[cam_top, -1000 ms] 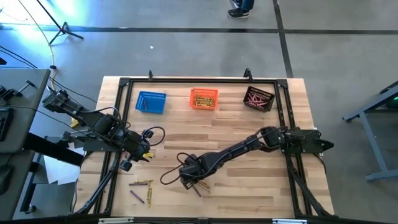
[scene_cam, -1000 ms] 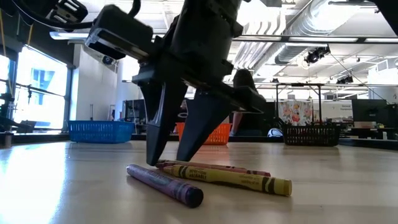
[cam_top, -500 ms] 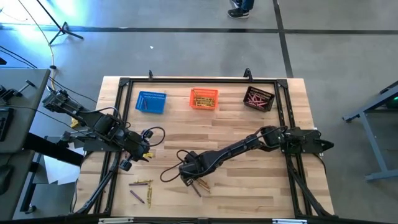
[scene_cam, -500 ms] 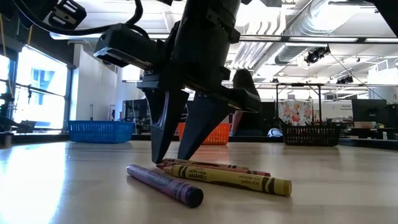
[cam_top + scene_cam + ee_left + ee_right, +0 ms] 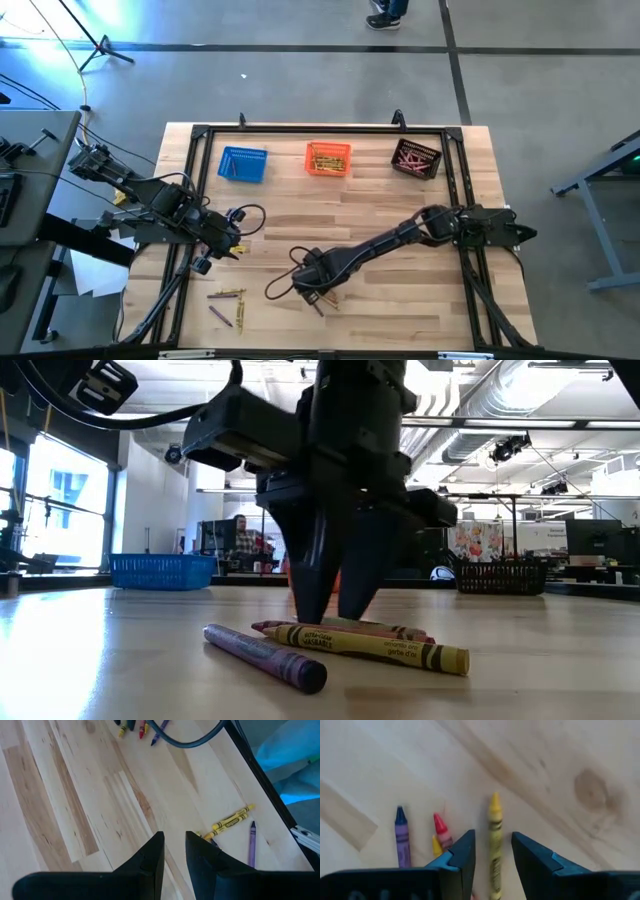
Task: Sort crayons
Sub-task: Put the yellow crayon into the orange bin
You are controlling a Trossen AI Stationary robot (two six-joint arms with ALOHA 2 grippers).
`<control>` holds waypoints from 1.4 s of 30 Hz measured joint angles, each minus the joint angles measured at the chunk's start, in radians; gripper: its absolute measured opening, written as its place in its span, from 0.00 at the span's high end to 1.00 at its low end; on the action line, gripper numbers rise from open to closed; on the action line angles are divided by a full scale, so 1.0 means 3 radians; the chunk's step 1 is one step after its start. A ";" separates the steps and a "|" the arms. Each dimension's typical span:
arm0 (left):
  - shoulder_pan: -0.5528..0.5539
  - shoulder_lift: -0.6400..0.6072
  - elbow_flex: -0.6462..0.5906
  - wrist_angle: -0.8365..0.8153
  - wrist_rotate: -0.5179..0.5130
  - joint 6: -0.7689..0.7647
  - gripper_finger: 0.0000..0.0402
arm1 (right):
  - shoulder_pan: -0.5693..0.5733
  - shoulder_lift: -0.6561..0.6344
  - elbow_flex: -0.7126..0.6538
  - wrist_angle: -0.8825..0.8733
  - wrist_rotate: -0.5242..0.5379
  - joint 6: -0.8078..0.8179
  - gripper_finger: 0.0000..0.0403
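Note:
Four crayons lie on the table near its front edge: two yellow ones (image 5: 372,645), a reddish-pink one (image 5: 345,627) and a purple one (image 5: 266,657). My right gripper (image 5: 330,618) points down over them and is open. In the right wrist view its fingertips (image 5: 492,836) stand on either side of a yellow crayon (image 5: 495,840); I see no touch. The purple crayon (image 5: 401,837) and the red crayon (image 5: 440,829) lie beside it. My left gripper (image 5: 237,250) hangs at the left, its fingers (image 5: 174,836) a narrow gap apart and empty.
More crayons lie at the front left: yellow ones (image 5: 230,819) and two purple ones (image 5: 251,845). A blue basket (image 5: 242,163), an orange basket (image 5: 328,158) and a black basket (image 5: 416,158) stand along the far edge. A black cable (image 5: 280,280) loops by the right gripper.
My right gripper has gone a little toward the table's right and near edges, coming over the group of four crayons, its fingers still pointing down. The crayons have kept still.

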 joint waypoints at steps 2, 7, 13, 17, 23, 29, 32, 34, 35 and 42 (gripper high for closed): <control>0.0000 0.0000 0.0000 -0.0006 0.0000 0.0000 0.84 | 0.0023 0.0000 -0.0001 -0.0018 -0.0047 0.0008 0.71; 0.0000 0.0000 0.0000 -0.0010 0.0000 0.0000 0.84 | 0.0062 0.0000 -0.0001 -0.0083 -0.0148 0.0061 0.71; 0.0000 0.0000 0.0000 -0.0010 0.0000 0.0001 0.84 | 0.0049 0.0000 -0.0004 -0.0106 -0.0203 0.0124 0.73; 0.0000 0.0000 0.0000 -0.0010 0.0000 -0.0001 0.84 | 0.0039 -0.0001 -0.0003 -0.0137 -0.0203 0.0250 0.83; 0.0000 0.0000 0.0000 -0.0010 0.0000 -0.0005 0.84 | -0.0024 -0.0001 -0.0002 -0.0139 -0.0233 0.0270 0.97; 0.0001 0.0000 0.0000 -0.0009 -0.0027 -0.0006 0.84 | -0.0102 -0.0047 -0.0001 -0.0230 -0.0283 0.0072 0.98; 0.0001 0.0000 0.0000 -0.0011 -0.0100 -0.0007 0.84 | -0.0167 -0.0104 0.0019 -0.0383 -0.0164 -0.0068 0.98; 0.0001 -0.0001 0.0000 -0.0008 -0.0135 -0.0008 0.84 | -0.0233 -0.0193 0.0064 -0.0581 -0.0064 -0.0179 0.97; 0.0001 -0.0001 0.0000 -0.0010 -0.0152 -0.0008 0.84 | -0.0277 -0.0257 0.0096 -0.0674 -0.0030 -0.0255 0.97; 0.0001 -0.0001 0.0000 -0.0008 -0.0339 -0.0163 0.84 | -0.0737 -0.0693 0.0118 -0.1010 0.0435 -0.1016 0.97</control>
